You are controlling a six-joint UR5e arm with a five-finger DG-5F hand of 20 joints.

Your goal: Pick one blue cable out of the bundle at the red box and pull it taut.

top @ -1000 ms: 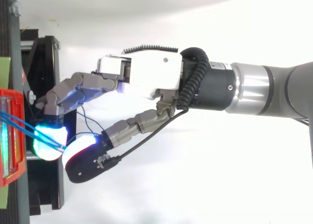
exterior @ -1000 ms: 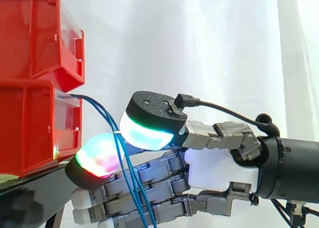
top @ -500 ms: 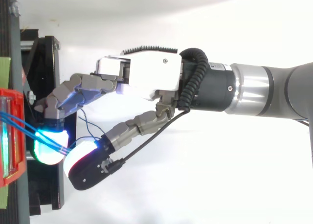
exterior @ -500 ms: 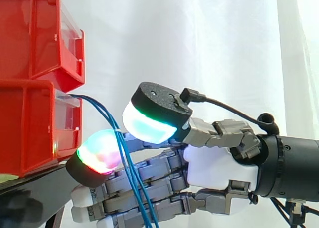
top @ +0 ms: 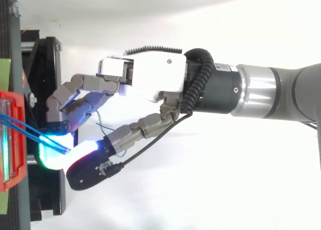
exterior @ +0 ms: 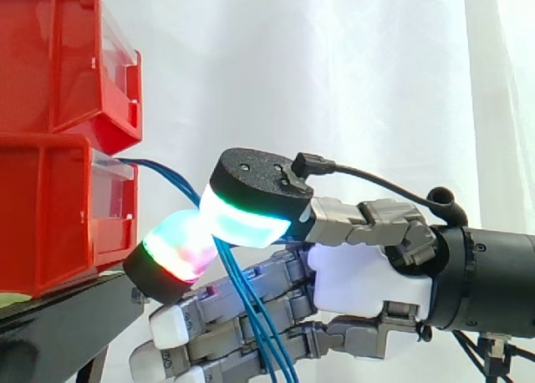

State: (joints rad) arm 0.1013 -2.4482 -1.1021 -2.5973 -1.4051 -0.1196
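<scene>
A bundle of thin blue cables (exterior: 164,173) comes out of the lower red bin (exterior: 50,207) and slopes down to the right into my hand (exterior: 368,278). The thumb's pad (exterior: 247,201), glowing white and green, presses against a finger pad (exterior: 177,249) glowing red and green. The cables are pinched between the two. Below the pinch they hang down in front of the other fingers (exterior: 251,312), which reach towards the bins. In the top view the cables (top: 30,132) run from the bin (top: 11,139) to the meeting pads of the hand (top: 150,79).
A second red bin (exterior: 58,57) is stacked on the lower one, and both stand on a black stand (exterior: 67,320) at the left. A white curtain (exterior: 334,82) hangs behind. The arm (top: 271,92) comes in from the right.
The thumb pad lifted off half a second ago and has come back down against the finger pad over the cables. The fingers have shifted slightly right, and the hanging cables moved with them.
</scene>
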